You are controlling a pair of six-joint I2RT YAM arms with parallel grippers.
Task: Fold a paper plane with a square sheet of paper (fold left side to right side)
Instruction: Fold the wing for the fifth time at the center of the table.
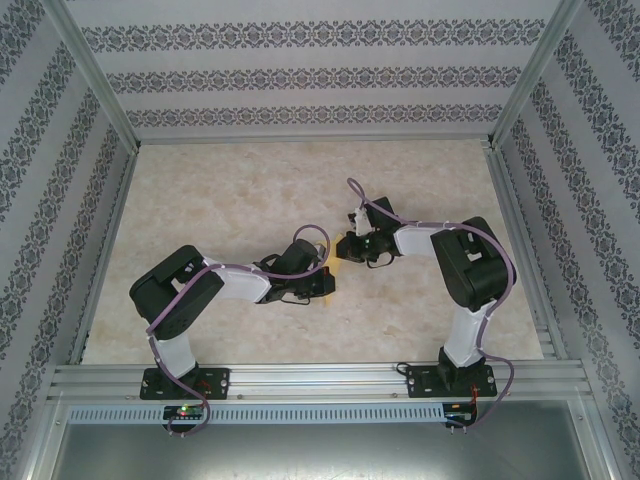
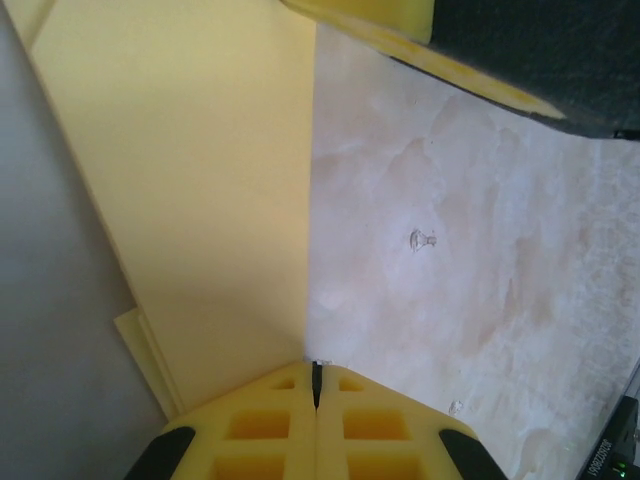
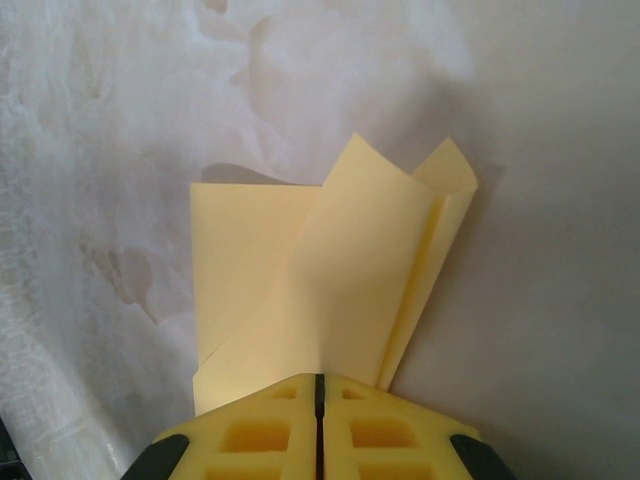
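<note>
- right wrist: right fingers (image 3: 300, 392) pressed together, clamped on curling, partly folded yellow-orange square sheet of paper (image 3: 300, 270).
- left wrist: left fingers (image 2: 298, 385) together at its straight edge.
- beneath: pale marbled surface (image 1: 240, 190).

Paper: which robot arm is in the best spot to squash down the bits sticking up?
Probably the right arm: the paper's raised flaps stand right ahead of its shut jaws. The left arm's jaws meet a flat edge.
</note>
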